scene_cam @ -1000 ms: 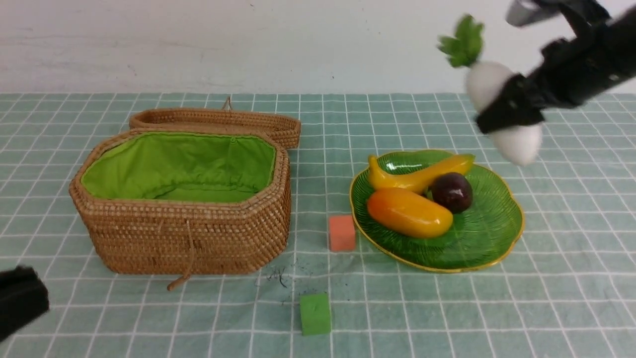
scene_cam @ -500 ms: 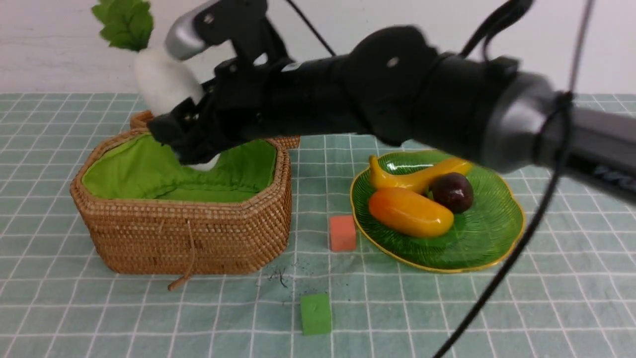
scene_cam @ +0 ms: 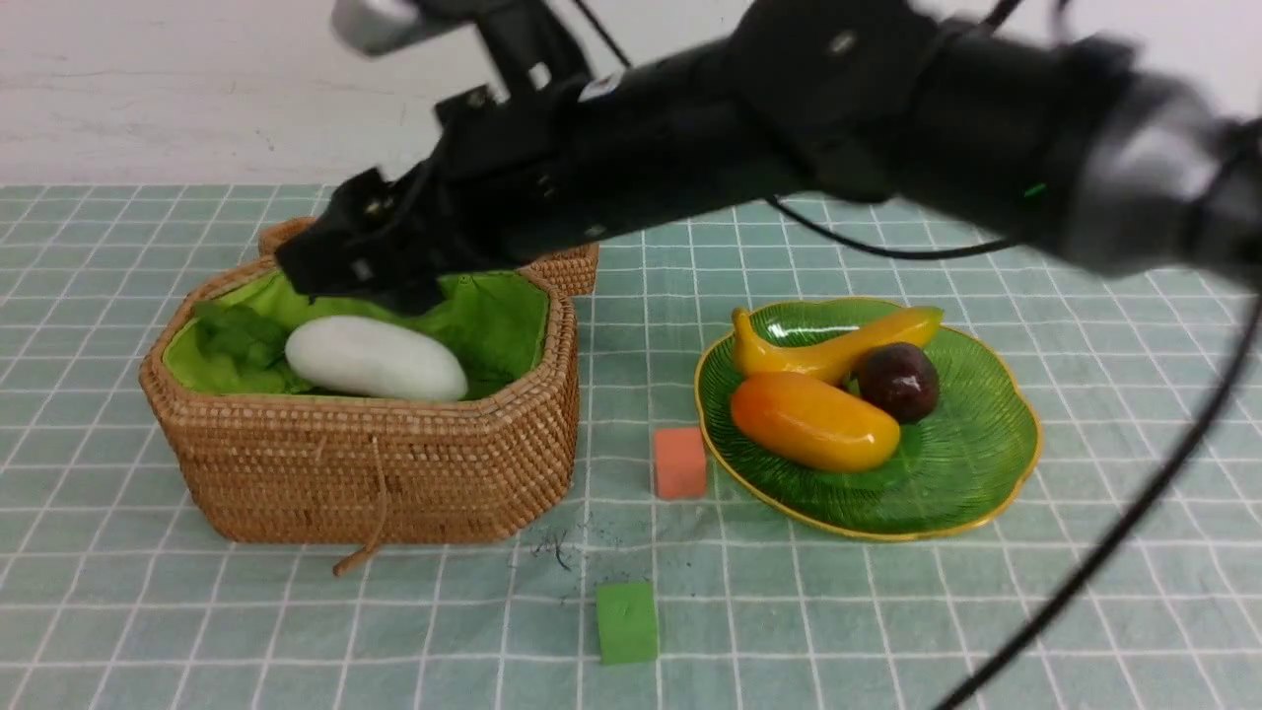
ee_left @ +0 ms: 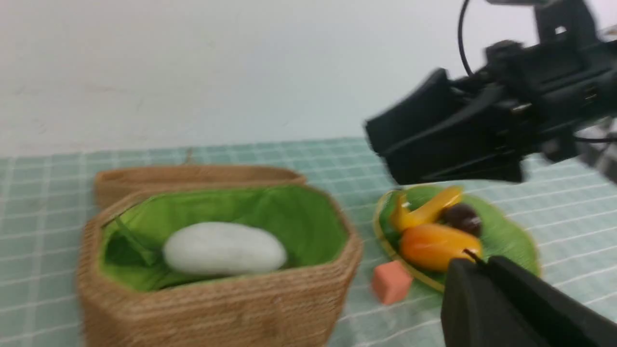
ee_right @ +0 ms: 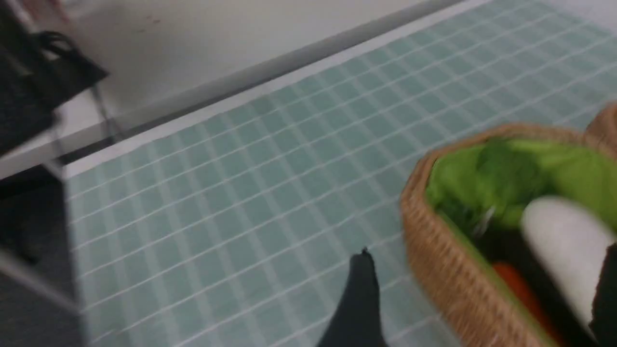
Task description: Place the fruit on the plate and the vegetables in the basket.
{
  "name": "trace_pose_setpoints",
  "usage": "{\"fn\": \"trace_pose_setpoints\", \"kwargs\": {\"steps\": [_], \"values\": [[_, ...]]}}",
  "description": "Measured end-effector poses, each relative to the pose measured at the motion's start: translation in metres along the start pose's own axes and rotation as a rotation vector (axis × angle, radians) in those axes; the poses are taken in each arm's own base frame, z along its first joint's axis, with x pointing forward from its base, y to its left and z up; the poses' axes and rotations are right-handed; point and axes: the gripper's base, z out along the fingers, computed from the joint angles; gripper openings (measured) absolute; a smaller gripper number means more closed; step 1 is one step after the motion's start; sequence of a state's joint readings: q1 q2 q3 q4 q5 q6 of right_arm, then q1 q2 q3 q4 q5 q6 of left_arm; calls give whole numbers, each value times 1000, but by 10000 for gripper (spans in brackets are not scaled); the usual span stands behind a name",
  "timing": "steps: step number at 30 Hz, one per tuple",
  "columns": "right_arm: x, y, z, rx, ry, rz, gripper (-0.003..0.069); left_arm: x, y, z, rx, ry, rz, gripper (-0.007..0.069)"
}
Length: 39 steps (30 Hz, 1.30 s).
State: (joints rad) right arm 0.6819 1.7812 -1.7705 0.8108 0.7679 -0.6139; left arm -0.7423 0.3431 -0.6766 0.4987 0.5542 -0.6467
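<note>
The white radish (scene_cam: 375, 357) with green leaves lies in the woven basket (scene_cam: 375, 473), free of any gripper. My right gripper (scene_cam: 340, 281) hangs open just above it, over the basket's back part. In the right wrist view the fingers stand wide apart round the radish (ee_right: 564, 241), with the orange-red carrot (ee_right: 518, 289) and a dark shape under it. The banana (scene_cam: 838, 345), mango (scene_cam: 813, 419) and mangosteen (scene_cam: 895, 380) lie on the green leaf plate (scene_cam: 976, 463). My left gripper (ee_left: 477, 262) is shut and empty, out of the front view.
The basket's lid (scene_cam: 434, 237) lies open behind it. A small orange cube (scene_cam: 678, 461) stands between basket and plate. A small green cube (scene_cam: 626, 621) stands nearer the front. My right arm (scene_cam: 789, 128) stretches across above the plate and the table's middle.
My right arm swung from the far right across to the basket with the radish and let it go; the radish now lies inside. My left arm has left the front view.
</note>
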Motion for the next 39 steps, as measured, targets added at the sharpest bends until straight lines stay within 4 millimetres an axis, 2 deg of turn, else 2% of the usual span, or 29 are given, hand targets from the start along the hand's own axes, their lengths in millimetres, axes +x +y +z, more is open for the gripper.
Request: {"fn": "trace_pose_setpoints", "kwargs": {"steps": [2,3,6,7,8,9,11,12,13,14,17,21,23,25,29,39], "values": [[2,10,-37,4,140,80,421,-1,-3,-1,40,-12,-21,25],[5,16,-61,56,230,99,339,1,-5,-3,64,-12,-34,25],[11,23,-100,199,340,123,123,20,-5,-10,134,-6,-51,25],[11,24,-102,208,341,116,123,22,-6,-11,144,-4,-53,25],[13,29,-119,274,344,130,25,39,-4,-17,184,-6,-65,25],[15,32,-130,305,335,131,2,47,-3,-21,206,-7,-80,25],[23,43,-151,343,317,163,-13,66,-1,-27,250,-33,-93,25],[25,42,-149,343,323,171,-13,67,0,-28,251,-38,-89,25],[38,52,-167,360,316,215,-11,80,1,-28,273,-59,-98,25],[38,54,-170,361,308,211,-10,83,1,-27,273,-56,-97,25],[76,70,-194,382,323,311,-3,103,3,-19,268,-21,-86,25],[120,79,-212,424,350,430,3,122,5,-11,253,39,-77,27],[128,80,-214,427,355,447,4,126,5,-9,248,57,-75,29],[147,84,-221,432,363,469,6,138,7,-4,237,99,-69,30],[157,88,-228,433,352,470,8,148,8,-2,230,127,-66,32],[160,97,-251,450,248,489,17,158,10,1,221,162,-61,39]]}}
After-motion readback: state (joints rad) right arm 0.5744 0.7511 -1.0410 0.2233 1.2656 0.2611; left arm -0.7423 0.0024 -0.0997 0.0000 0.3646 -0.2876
